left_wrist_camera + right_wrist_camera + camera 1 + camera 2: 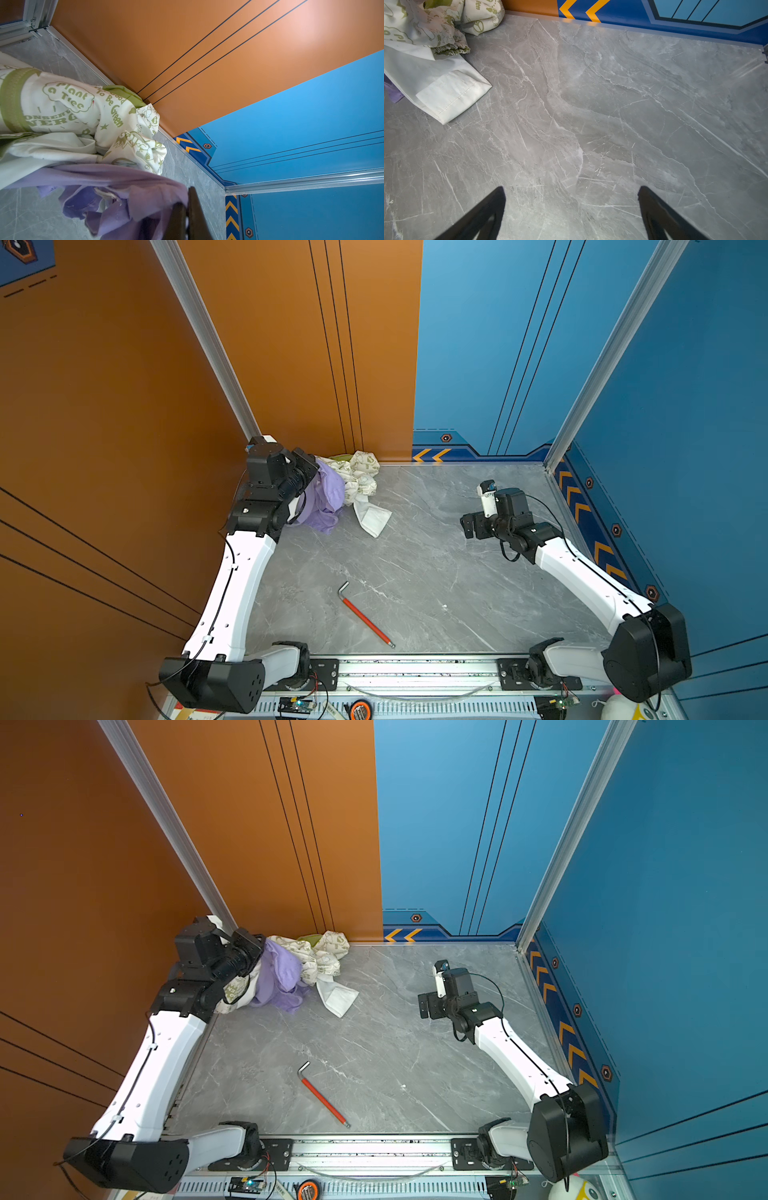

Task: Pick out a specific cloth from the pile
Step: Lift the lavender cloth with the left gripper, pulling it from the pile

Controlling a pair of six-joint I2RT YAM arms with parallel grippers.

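The lavender cloth [326, 497] [280, 973] hangs bunched at the table's back left corner, lifted along its upper edge. My left gripper [308, 473] [254, 952] is shut on a fold of it; in the left wrist view the dark fingers [195, 207] pinch the cloth [128, 182] between them. The pile [361, 475] [326, 955] [83, 112] of cream fabric with green print lies just behind and beside the cloth, with a plain white piece [374, 518] [436, 87] trailing forward. My right gripper [468, 526] [424, 1006] [571, 189] hovers open over bare table at the right, holding nothing.
A red-handled hex key [365, 616] [322, 1096] lies on the grey marble table [436, 572] near the front middle. The orange wall [311, 364] stands directly behind the pile, and the blue wall [665, 448] closes off the back and right. A metal rail [415, 668] runs along the front edge.
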